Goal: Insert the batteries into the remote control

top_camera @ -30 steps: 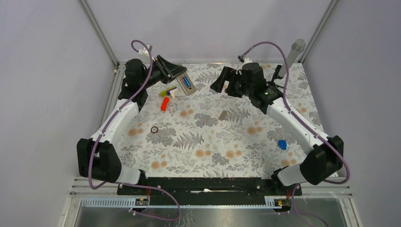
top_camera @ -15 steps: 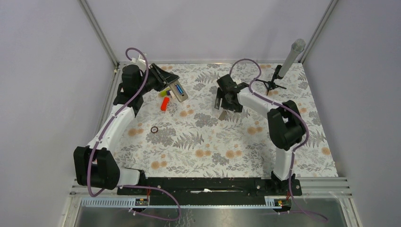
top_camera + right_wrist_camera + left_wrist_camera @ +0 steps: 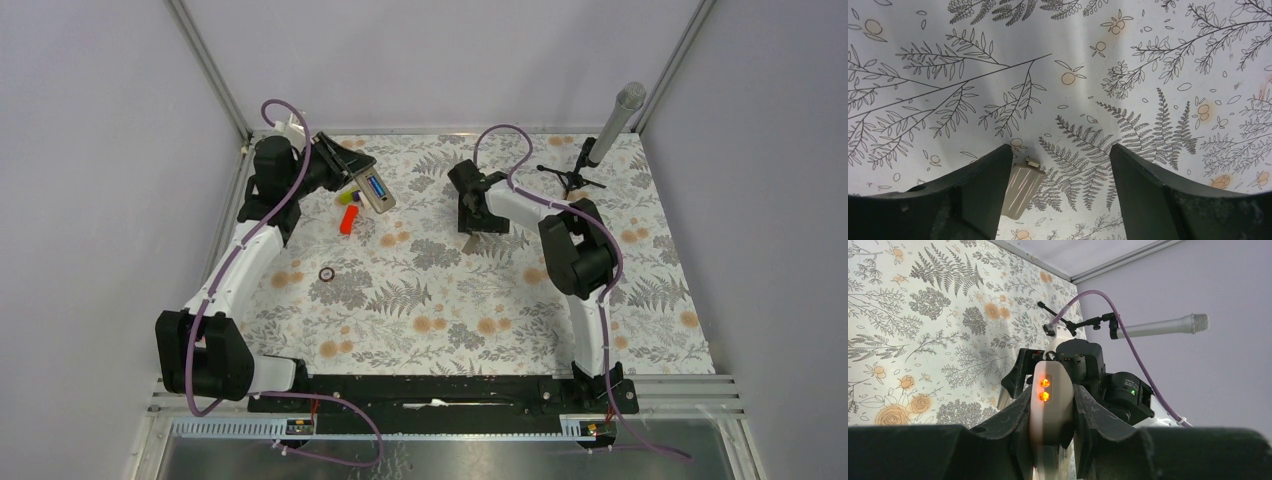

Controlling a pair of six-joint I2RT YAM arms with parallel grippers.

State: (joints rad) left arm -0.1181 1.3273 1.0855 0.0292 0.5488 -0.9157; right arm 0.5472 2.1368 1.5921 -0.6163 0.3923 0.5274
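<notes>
Remote control [image 3: 376,190] is pinched in the left claw [image 3: 356,180], held above the far left part of the counter [image 3: 440,300], its grey back turned upward and a blue battery [image 3: 377,188] in the recess. The right claw [image 3: 1060,162] stands spread just over a small grey cover [image 3: 1020,187], which lies flat, close to one finger.

You had pale lilac walls [image 3: 90,150] closing in on three sides, aluminium posts [image 3: 207,68] rising at the far corners. Your surface [image 3: 440,300] showed a grey fern and orange blossom print, evenly lit, with a brushed metal strip [image 3: 480,455] along the near edge.
</notes>
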